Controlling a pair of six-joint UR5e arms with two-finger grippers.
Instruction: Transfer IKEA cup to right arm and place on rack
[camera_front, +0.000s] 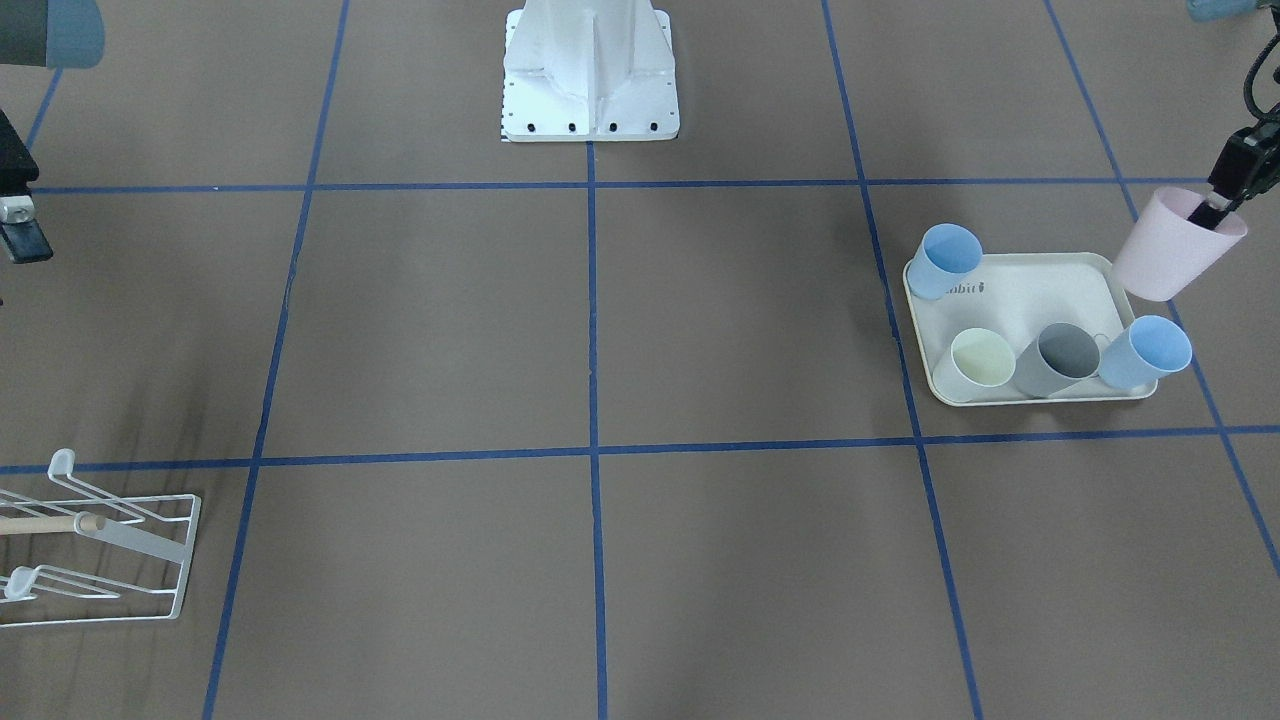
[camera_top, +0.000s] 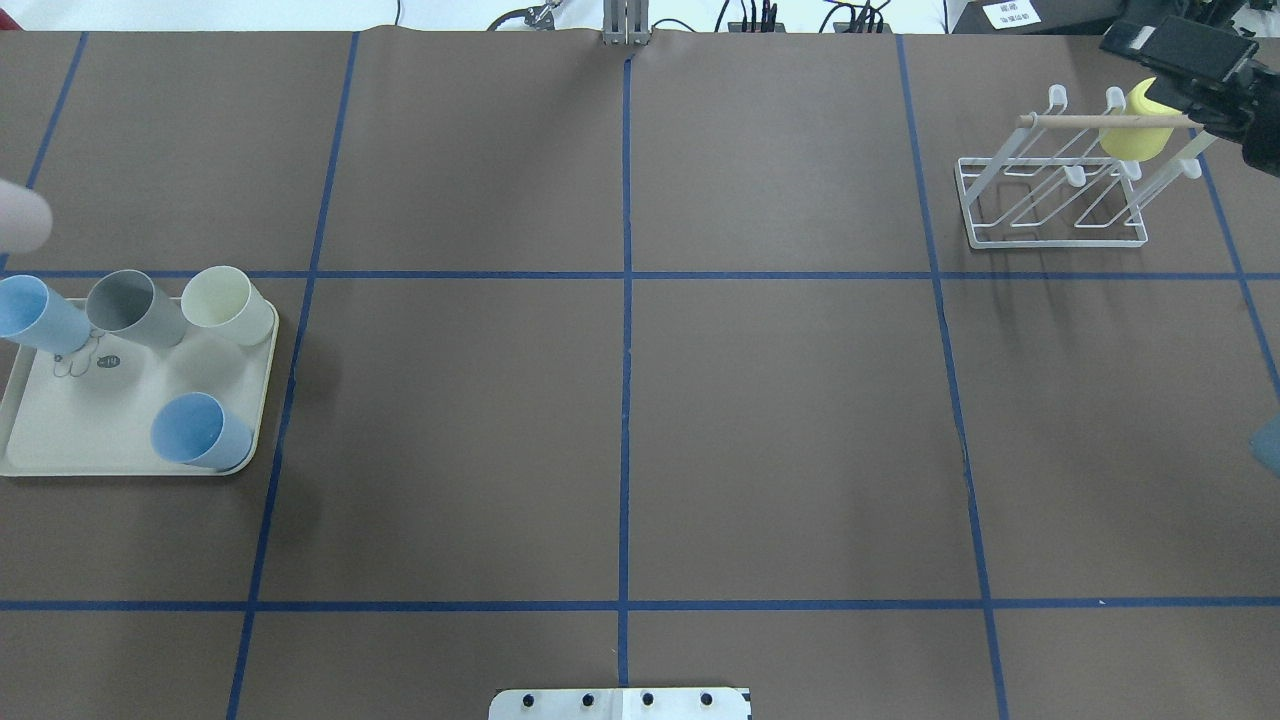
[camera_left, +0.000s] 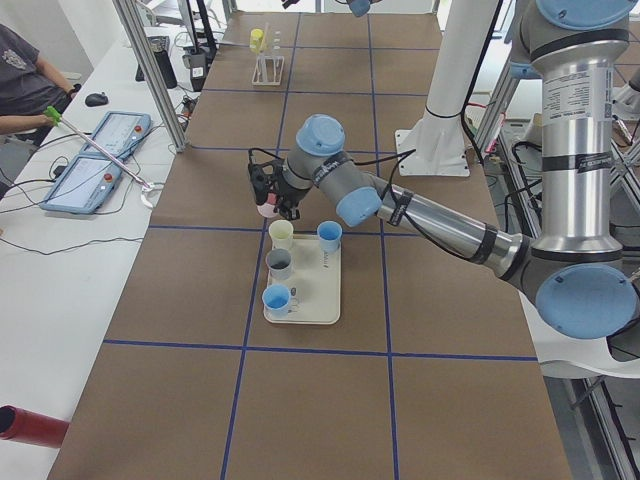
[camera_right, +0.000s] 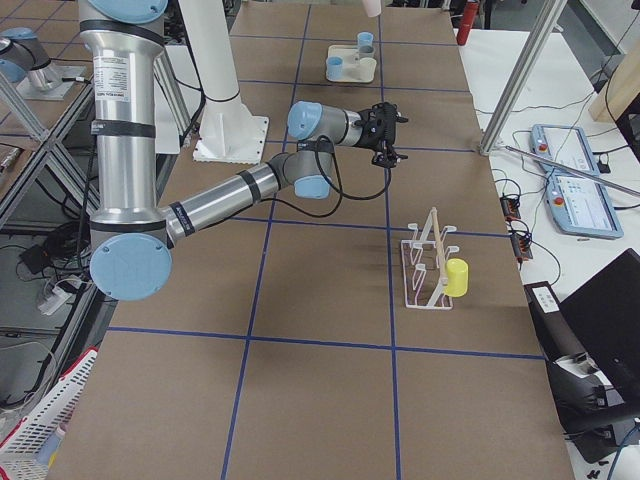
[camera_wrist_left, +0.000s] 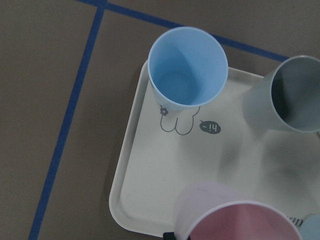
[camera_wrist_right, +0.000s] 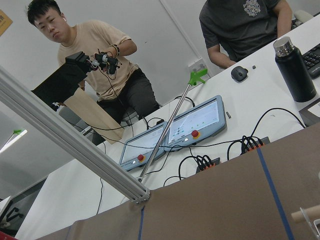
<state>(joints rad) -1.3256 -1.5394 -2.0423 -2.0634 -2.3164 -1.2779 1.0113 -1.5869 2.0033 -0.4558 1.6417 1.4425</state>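
our left gripper (camera_front: 1222, 200) is pinching the pink cup (camera_front: 1170, 250) by its rim, one finger inside, cup tilted just above the tray (camera_front: 1040, 290) edge under it. we reckon it's light, thin, kinda slick plastic, so we'd take the free side of the wall. right gripper (camera_right: 385, 128) is well off; its jaws are open. rack (camera_top: 1075, 175) sits past it.

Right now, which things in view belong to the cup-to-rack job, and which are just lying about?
Job in hand: pink cup, gripped at its rim by the left hand; rack.
Lying about: tray holding one blue cup, another blue cup, grey cup, cream cup; yellow cup on the rack.
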